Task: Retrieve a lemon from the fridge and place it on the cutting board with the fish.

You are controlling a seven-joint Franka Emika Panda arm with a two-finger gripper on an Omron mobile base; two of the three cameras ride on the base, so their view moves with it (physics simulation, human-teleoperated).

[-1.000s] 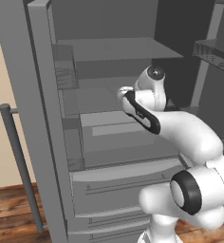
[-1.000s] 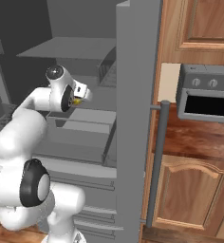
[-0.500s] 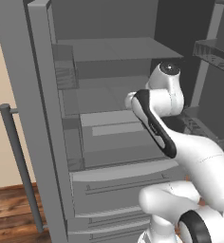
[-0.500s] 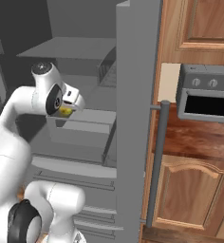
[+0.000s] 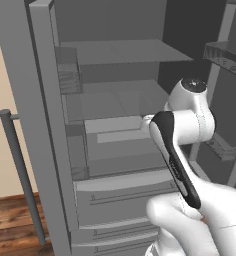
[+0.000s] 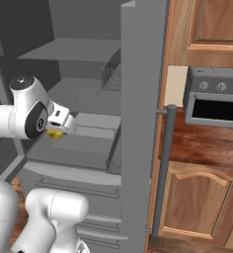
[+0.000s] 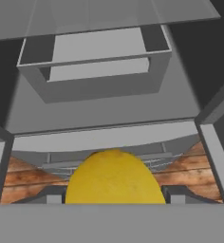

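The gripper (image 6: 56,132) is clamping the lemon (image 7: 115,178) around its middle, just in front of the open fridge (image 5: 115,130), gripping a light, firm, rounded fruit likely to slip.

I am working in a home kitchen. In front of me stands the fridge (image 5: 115,135), tall and grey, both doors swung open on bare shelves, drawers below and a vertical bar handle (image 6: 163,168) on the right door. To its right I see wooden cabinets (image 6: 197,197) with panelled doors, and a small grey toaster oven (image 6: 214,96) sitting on the counter (image 6: 197,143). The floor (image 5: 12,225) is wood planking.
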